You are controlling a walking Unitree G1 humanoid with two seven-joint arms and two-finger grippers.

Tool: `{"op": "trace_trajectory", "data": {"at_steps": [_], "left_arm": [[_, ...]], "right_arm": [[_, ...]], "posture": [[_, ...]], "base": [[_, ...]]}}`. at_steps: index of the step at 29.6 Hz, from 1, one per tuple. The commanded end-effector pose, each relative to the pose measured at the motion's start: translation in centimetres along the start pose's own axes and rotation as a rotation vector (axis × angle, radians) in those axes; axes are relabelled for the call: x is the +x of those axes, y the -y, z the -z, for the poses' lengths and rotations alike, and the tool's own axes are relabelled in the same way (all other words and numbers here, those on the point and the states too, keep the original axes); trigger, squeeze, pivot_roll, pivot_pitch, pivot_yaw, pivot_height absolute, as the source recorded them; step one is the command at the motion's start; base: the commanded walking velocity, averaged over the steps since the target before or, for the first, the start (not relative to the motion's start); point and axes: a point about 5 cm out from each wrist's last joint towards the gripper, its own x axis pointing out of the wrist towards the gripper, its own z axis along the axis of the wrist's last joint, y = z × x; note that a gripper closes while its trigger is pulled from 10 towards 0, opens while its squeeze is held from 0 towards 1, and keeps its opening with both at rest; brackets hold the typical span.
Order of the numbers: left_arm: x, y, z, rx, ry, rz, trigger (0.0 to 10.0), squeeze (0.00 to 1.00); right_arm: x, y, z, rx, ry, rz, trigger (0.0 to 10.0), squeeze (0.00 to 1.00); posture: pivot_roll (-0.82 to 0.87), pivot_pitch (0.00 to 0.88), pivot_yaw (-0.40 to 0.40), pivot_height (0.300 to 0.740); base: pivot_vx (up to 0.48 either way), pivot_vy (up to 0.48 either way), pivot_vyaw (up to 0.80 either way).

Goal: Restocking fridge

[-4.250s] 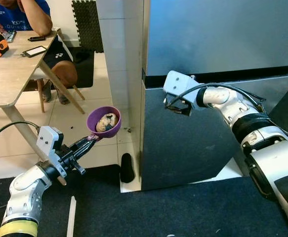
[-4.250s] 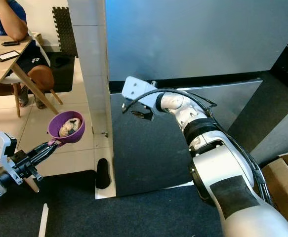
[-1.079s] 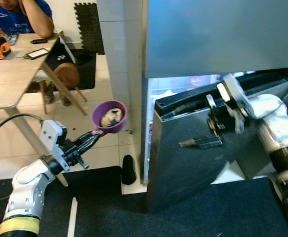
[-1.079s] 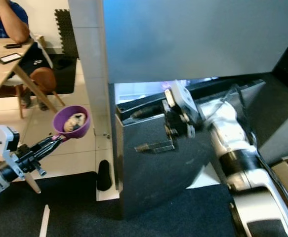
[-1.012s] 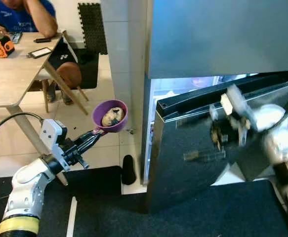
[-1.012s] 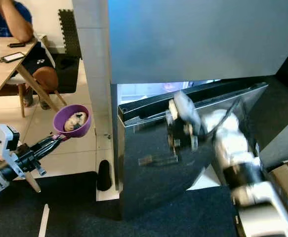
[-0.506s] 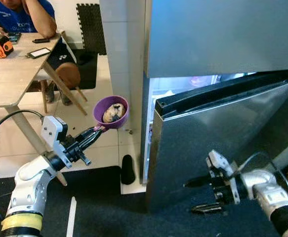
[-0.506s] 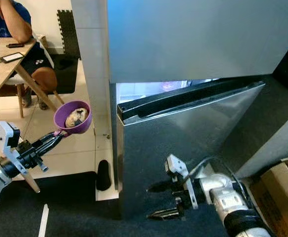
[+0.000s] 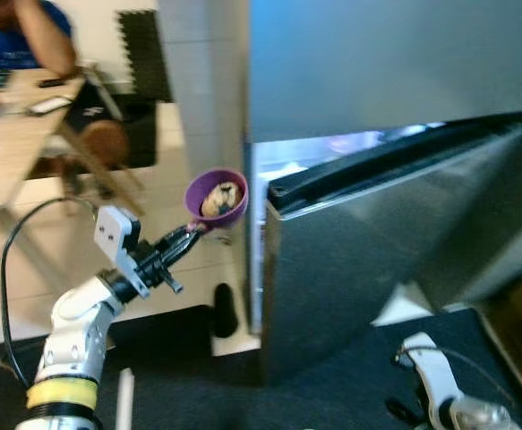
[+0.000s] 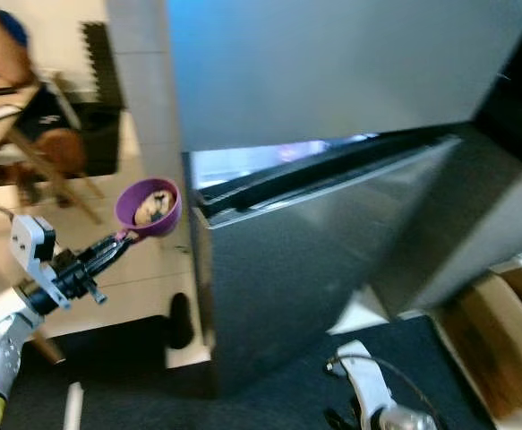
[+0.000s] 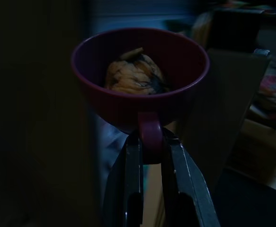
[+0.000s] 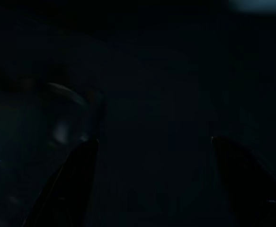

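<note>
Purple cup sits right at the tips of the left gripper, held up in the air. The two black fingers squeeze the cup's little handle from both sides, so the jaws are narrow and holding it tight. Inside the cup is a lump of brown and yellow food.

Low down near the robot's body hangs the right gripper. Its two fingers stand far apart in the very dark wrist view, so the jaws are wide with nothing between them. The right arm is moving above the dark mat on the floor.

Just past the cup, to the right of the left jaws, is the silver fridge door. It is swung partly open, and bright light shines out of the gap above it. The cup is near the open edge of the fridge but not touching it.

Farther away, behind and left of the left jaws, is a wooden table. A person in a blue shirt sits at it, resting on one arm.
</note>
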Motion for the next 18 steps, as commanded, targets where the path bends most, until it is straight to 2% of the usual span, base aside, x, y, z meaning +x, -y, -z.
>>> {"op": "trace_trajectory", "data": {"at_steps": [1, 3, 8, 14, 18], "left_arm": [[0.7, 0.3, -0.2, 0.007, 0.025, 0.022, 10.0, 0.00], [0.6, 0.2, -0.2, 0.008, 0.022, 0.022, 10.0, 0.00], [0.5, 0.0, -0.3, 0.013, 0.017, 0.014, 10.0, 0.00], [0.5, 0.0, -0.2, 0.012, 0.014, 0.009, 10.0, 0.00], [0.8, 0.9, 0.4, -0.006, -0.007, 0.059, 10.0, 0.00]], "right_arm": [[-0.1, 0.2, 0.6, 0.021, -0.008, 0.038, 10.0, 0.00], [-0.1, 0.4, 1.6, 0.051, -0.018, 0.093, 10.0, 0.00], [-0.1, 0.4, 2.1, 0.074, -0.018, 0.128, 10.0, 0.00], [0.2, -0.1, 2.2, 0.061, -0.025, 0.144, 10.0, 0.00], [0.3, -0.3, 2.4, 0.057, -0.033, 0.152, 10.0, 0.00]], "posture": [[-0.05, 0.000, -0.040, 0.740], [-0.05, 0.000, -0.037, 0.740], [-0.05, 0.000, -0.034, 0.740], [-0.05, 0.000, -0.034, 0.740], [-0.05, 0.000, -0.028, 0.740]], "base": [[0.000, 0.000, -0.76], [0.000, 0.000, -0.77], [0.000, 0.000, -0.77], [0.000, 0.000, 0.00], [0.000, 0.000, 0.00]]}}
